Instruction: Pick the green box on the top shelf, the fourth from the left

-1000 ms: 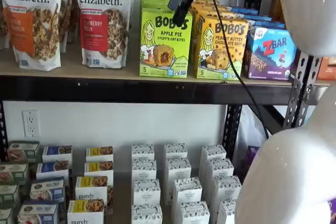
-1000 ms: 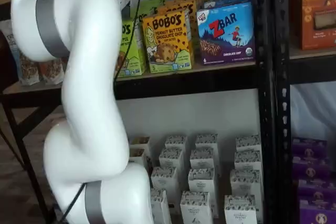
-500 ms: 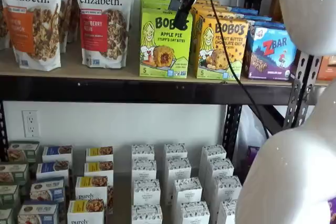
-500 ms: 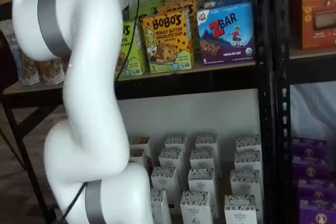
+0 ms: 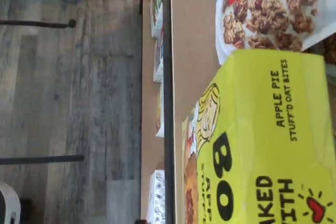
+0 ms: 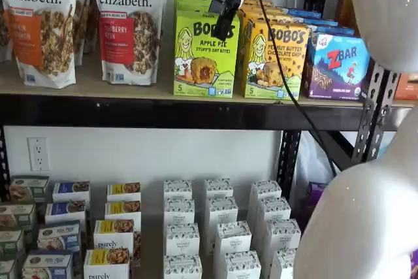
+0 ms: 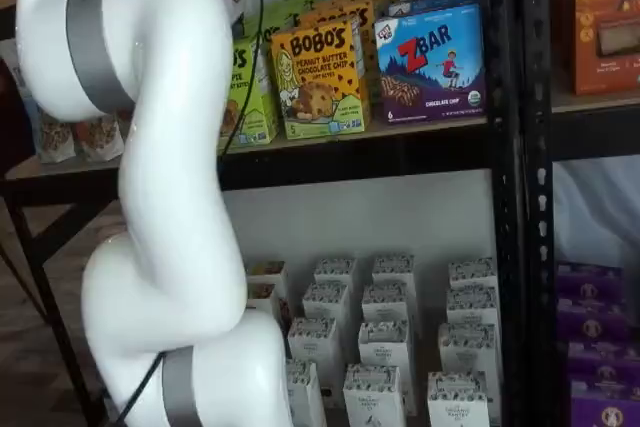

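The green box [image 6: 206,53] stands upright on the top shelf [image 6: 130,93], front row, with more green boxes behind it. My gripper [image 6: 224,24] hangs from the view's top edge, its black fingers in front of the box's upper right corner. It is open and holds nothing. In the wrist view the green box [image 5: 262,145] fills the near part of the picture, resting on the tan shelf board [image 5: 194,77]. In a shelf view my arm covers most of the green box [image 7: 245,87].
Purely Elizabeth granola bags [image 6: 127,24] stand left of the green box. A yellow-orange Bobo's box [image 6: 274,57] touches its right side, then a ZBar box [image 6: 336,63]. A black cable [image 6: 287,76] trails from the gripper. My white arm [image 7: 160,197] fills the foreground. Small white boxes [image 6: 222,227] sit below.
The gripper has shifted slightly downward and closer to the green box. The box and its neighbours have not moved.
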Tool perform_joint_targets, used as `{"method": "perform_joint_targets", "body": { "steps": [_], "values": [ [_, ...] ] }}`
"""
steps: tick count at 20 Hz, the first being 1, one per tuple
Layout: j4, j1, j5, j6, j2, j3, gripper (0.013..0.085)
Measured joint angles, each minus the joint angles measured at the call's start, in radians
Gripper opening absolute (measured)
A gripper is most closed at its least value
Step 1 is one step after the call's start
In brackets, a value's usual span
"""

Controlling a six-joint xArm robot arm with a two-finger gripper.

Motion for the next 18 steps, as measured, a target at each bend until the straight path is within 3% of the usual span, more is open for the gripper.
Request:
{"method": "perform_joint_targets", "body": {
  "steps": [11,15,18],
  "values": [
    [-0.034,0.012,-0.08,0.0,-0.018,0.065,0.085],
    [-0.026,0.009,-0.086,-0.004,-0.017,0.071,0.073],
    [-0.025,0.009,-0.09,-0.004,-0.016,0.074,0.069]
  ]
}}
